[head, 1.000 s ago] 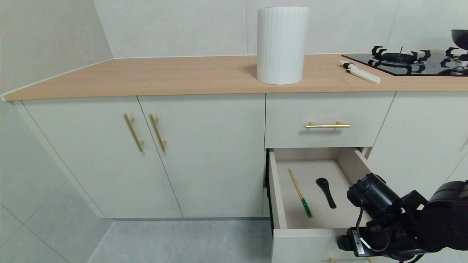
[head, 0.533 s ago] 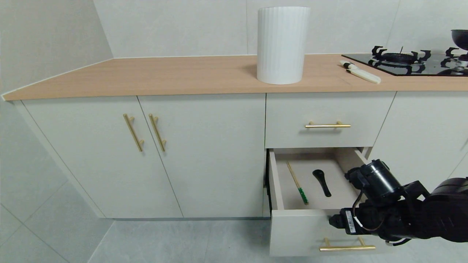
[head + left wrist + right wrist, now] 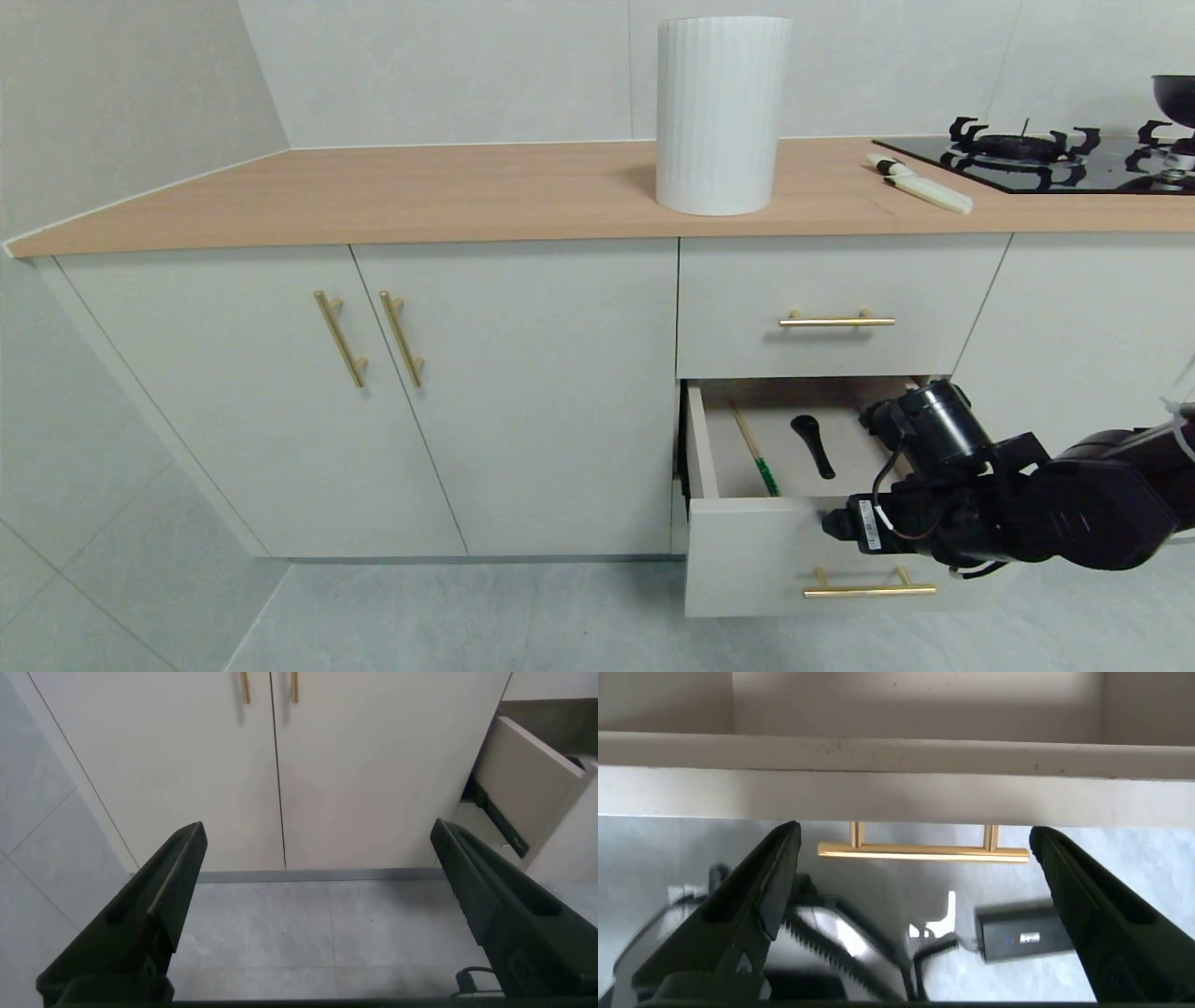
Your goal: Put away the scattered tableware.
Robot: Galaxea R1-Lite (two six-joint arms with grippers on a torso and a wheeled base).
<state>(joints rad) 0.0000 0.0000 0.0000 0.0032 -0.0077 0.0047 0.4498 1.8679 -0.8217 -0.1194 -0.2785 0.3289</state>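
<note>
The lower drawer point(image 3: 747, 560) of the cabinet stands partly open. Inside it lie a pair of wooden chopsticks with green ends point(image 3: 754, 455) and a black spoon point(image 3: 813, 446). My right gripper point(image 3: 833, 525) is against the drawer's white front panel, just above its gold handle point(image 3: 868, 589). In the right wrist view the right gripper point(image 3: 913, 835) is open, its fingers spread either side of the handle point(image 3: 923, 849) below the panel's top edge. My left gripper point(image 3: 318, 835) is open and holds nothing, low over the floor before the cabinet doors.
On the wooden counter point(image 3: 420, 191) stand a tall white ribbed container point(image 3: 719, 117) and a white knife point(image 3: 920, 184). A black gas hob point(image 3: 1046, 159) sits at the far right. The upper drawer point(image 3: 836, 322) is closed. Grey floor tiles lie open to the left.
The lower drawer has slid well back into the cabinet, with my right arm moving forward against its front. Less of the chopsticks and spoon shows.
</note>
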